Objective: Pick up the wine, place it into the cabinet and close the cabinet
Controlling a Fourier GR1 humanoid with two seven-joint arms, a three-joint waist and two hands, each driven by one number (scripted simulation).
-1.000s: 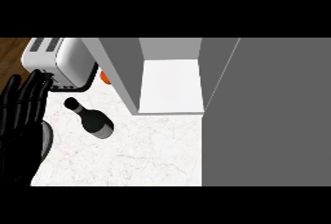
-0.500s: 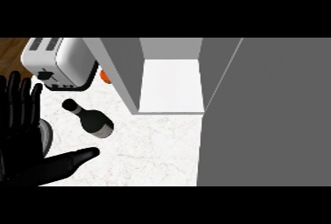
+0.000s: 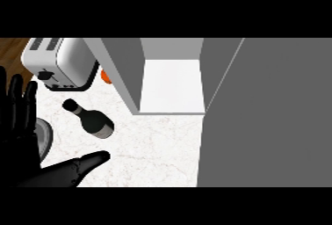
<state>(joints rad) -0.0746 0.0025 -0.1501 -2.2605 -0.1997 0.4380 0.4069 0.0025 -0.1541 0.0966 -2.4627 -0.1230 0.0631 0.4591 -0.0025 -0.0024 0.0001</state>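
Grey panel (image 3: 266,112): fills the right of the view, standing along the right side of the cabinet opening. No change from the earlier frames.

Cabinet (image 3: 120,70): at the far centre, open. Its white shelf (image 3: 172,85) is in plain view and carries nothing. Position unchanged.

Table (image 3: 156,149): pale marbled top, running from the cabinet toward the near edge.

Left robot hand (image 3: 19,154): at the left edge, palm toward the view, fingers (image 3: 23,105) straight and spread, pointing far. It grips nothing. The thumb is splayed out to the right over the table. A second ago the thumb was not showing. Half a second ago it had come into view, and it now reaches further right, ending just near of the bottle without touching it.

Toaster (image 3: 58,63): far left on the table, unmoved.

Wine bottle (image 3: 94,121): standing upright on the table, between the toaster and the thumb, left of the cabinet and outside it. Its neck points up. Its place is essentially as before.

Grey round object (image 3: 44,140): partly hidden behind the hand; I cannot tell what it is.

Orange object (image 3: 105,77): between the toaster and the cabinet wall, mostly hidden.
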